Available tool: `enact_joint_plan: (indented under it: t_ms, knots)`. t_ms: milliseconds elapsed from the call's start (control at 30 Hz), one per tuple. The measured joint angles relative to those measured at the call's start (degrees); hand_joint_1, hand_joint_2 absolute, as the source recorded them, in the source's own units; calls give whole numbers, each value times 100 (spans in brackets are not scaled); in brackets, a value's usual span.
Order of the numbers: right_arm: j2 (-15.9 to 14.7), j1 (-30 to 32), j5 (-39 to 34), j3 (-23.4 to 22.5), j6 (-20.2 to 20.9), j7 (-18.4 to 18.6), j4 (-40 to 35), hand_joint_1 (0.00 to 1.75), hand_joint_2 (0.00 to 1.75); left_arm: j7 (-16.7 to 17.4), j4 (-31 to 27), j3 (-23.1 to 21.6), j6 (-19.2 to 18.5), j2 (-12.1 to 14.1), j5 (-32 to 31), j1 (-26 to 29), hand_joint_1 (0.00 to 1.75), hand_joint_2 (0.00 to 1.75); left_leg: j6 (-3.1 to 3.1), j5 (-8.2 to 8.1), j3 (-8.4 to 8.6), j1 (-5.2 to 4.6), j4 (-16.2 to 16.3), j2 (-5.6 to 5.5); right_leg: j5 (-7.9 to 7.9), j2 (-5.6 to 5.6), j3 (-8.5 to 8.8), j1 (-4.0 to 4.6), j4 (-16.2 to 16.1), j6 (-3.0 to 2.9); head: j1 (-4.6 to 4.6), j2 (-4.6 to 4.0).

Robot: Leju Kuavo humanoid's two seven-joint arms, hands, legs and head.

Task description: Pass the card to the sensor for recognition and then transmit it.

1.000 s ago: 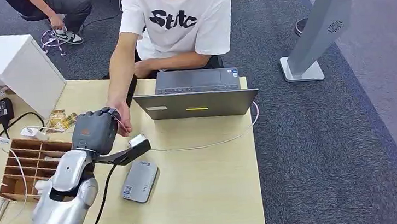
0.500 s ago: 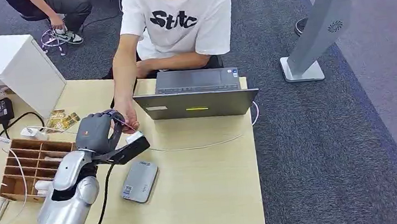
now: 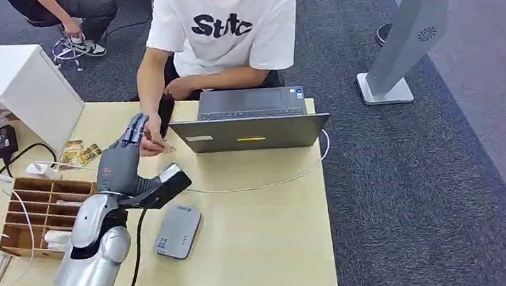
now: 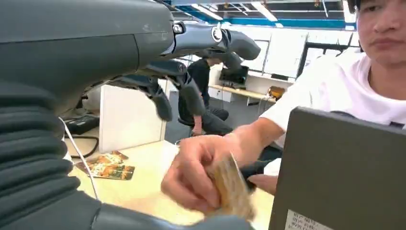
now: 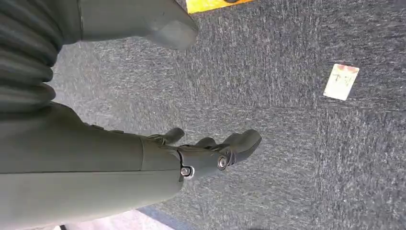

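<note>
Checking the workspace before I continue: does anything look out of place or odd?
One thing: a small card lies on the carpet below the hanging right hand, away from the table. Otherwise nothing stands out; the person's hand holds the task card beside the open left hand.

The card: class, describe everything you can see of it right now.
The card is thin, flat and tan-gold, blurred in the left wrist view. A person's hand pinches it just left of the laptop. The left hand, fingers spread, is close by it, not gripping it. Its print cannot be read.
</note>
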Motion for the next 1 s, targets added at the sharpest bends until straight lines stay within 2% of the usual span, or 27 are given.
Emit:
enact_joint_plan:
  t_ms: [233, 433, 467, 733, 900, 1000]
  knots:
    - [-2, -4, -137, 0, -35, -35, 0, 0, 175, 116, -371, 22, 153, 39, -446, 145, 0, 0, 0, 0, -1, 0, 0, 0, 0, 1, 1, 0, 1, 0, 0, 0]
    - [-2, 6, -352, 0, -50, -50, 2, 0, 175, 66, -1081, 98, -26, 347, -226, 533, 0, 0, 0, 0, -1, 1, -1, 2, -1, 3, 0, 1, 1, 0, 0, 0]
    - [-2, 9, -394, 0, -55, -50, 2, 0, 175, 28, -1227, 125, -94, 431, -126, 634, 0, 175, 0, 0, -1, 2, -2, 3, -1, 3, 0, 1, 2, 0, 0, 0]
    - [-2, 68, -597, -7, -63, -28, 11, 0, 175, -485, -2546, 618, -662, 1354, 1029, 1764, 0, 175, -2, -2, -1, 3, -5, 10, -5, 7, -3, 1, 2, -1, 0, 0]
    - [0, 90, -621, -7, -63, -6, 22, 0, 175, -612, -3262, 1115, -830, 1926, 1340, 2624, 0, 175, -2, -2, -1, 3, -6, 14, -7, 9, -5, 1, 2, -2, -2, 0]
    - [0, 91, -625, -9, -63, 0, 24, 0, 175, -627, -3592, 1401, -846, 2142, 1390, 3001, 0, 175, -2, -2, -3, 3, -6, 8, -8, 2, -3, 1, 1, -1, 0, 0]
